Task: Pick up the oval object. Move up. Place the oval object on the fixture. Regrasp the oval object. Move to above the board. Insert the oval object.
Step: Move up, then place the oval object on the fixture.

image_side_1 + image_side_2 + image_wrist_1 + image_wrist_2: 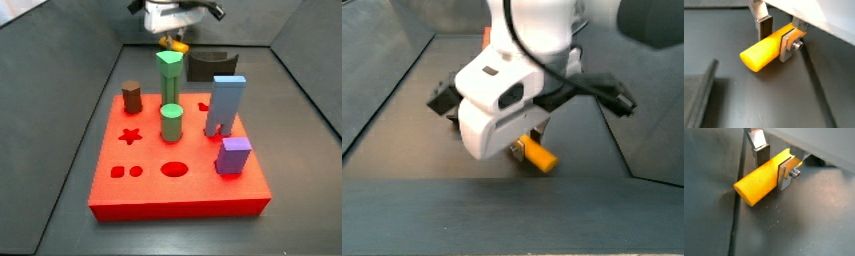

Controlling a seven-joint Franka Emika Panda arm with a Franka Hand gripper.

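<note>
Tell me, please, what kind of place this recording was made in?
Probably a robot test cell for peg insertion. A dark walled floor holds a red board with shaped holes and pegs and a fixture; the gripper, behind the board, is shut on the oval peg.

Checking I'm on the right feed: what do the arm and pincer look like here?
The pincer hangs over the grey floor behind the board. Its fingers are flat silver plates with dark pads, one fixed by a silver bolt. In a side view the arm is glossy white with rounded housings and black parts at the wrist, with a small dark round spot on the white hand housing.
</note>
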